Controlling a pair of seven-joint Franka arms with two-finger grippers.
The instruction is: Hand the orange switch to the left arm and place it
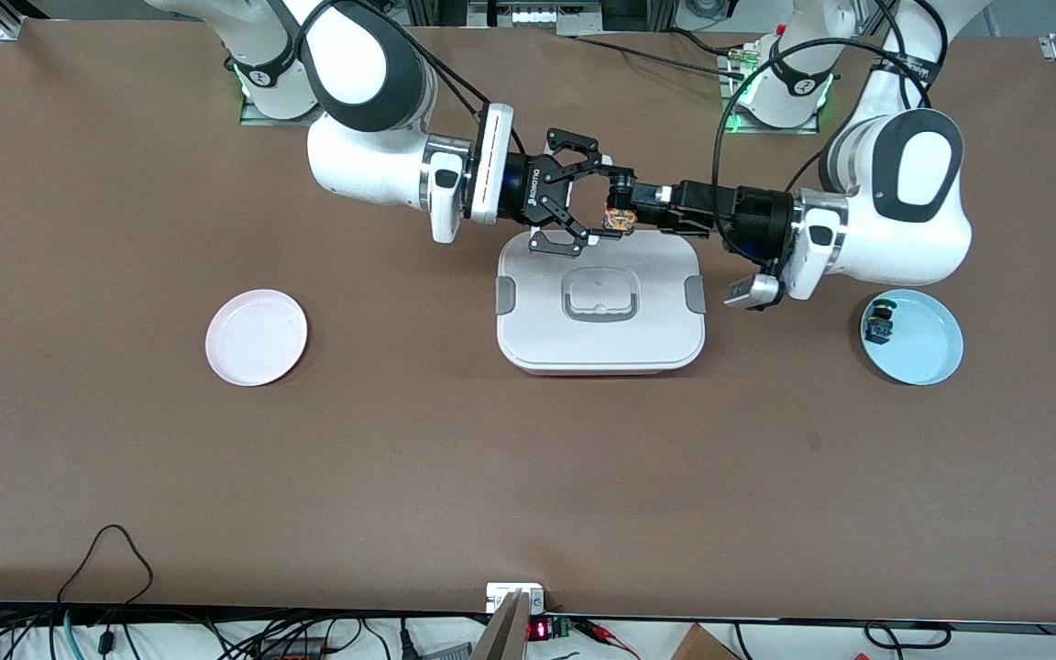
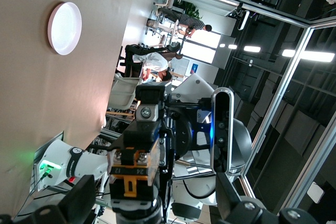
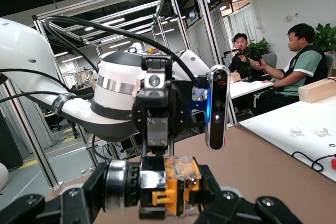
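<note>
1. Two white arms, and they meet in the middle. The right gripper (image 1: pixel 609 209) is pinched down on the orange switch (image 1: pixel 619 218) and holds it up in the air. The left gripper (image 1: pixel 621 194) faces it tip to tip, fingers spread wide on either side of the switch and not squeezing it.
2. One white box (image 1: pixel 537 330), lid on, grey clips at both ends. It sits right below the two grippers, which hang over its edge toward the robots' bases. It's the only big thing on the table between the two plates.
3. Two plates, both well away from the grippers and nearer the front camera than the grippers' spot over the box. The pink plate (image 1: pixel 256 336) is toward the right arm's end of the table. The blue plate (image 1: pixel 927 357) is toward the left arm's end, just beside the left arm's wrist.
4. Two switches in all: the orange one in the pinch, and a small dark switch (image 1: pixel 879 323) with green and blue bits lying in the blue plate near its rim.
</note>
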